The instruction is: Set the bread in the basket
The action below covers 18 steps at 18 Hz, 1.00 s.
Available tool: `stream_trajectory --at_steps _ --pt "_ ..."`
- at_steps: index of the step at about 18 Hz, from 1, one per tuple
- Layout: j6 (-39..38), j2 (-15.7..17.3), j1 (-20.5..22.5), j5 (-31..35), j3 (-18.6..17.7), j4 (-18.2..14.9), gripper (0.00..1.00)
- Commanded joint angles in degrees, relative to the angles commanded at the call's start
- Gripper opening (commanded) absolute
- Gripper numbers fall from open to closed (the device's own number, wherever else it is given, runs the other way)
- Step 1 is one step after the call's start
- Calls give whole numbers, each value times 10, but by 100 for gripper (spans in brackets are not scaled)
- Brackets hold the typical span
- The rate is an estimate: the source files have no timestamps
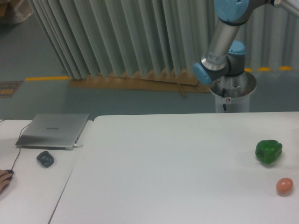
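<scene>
Neither the bread nor the basket shows in the camera view; both are out of view. Only the arm's lower links [223,42] and its base [232,91] appear at the back right, behind the white table [177,163]. The gripper itself is outside the frame, so its state cannot be read.
A green bell pepper [268,151] and a small orange-pink ball [284,185] lie near the table's right edge. On a second table at the left sit a closed laptop [53,130] and a dark mouse-like object [45,158]. A person's hand [4,179] rests at the far left edge.
</scene>
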Motion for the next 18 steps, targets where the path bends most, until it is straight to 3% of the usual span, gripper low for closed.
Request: stream_trajectory --at_steps 3,5,7,9,13,16,18 --pt "4 22 -13 -2 -6 -3 100" --pt "4 39 -49 3 -18 -7 100" --pt "-4 43 -90 10 -20 -10 100" --pt "-8 52 -104 15 -24 -31 100" --pt "-5 61 -118 14 -31 -42 100" --pt "-9 72 -168 9 -54 -59 100" --pt "-10 76 -179 9 -64 -65 100"
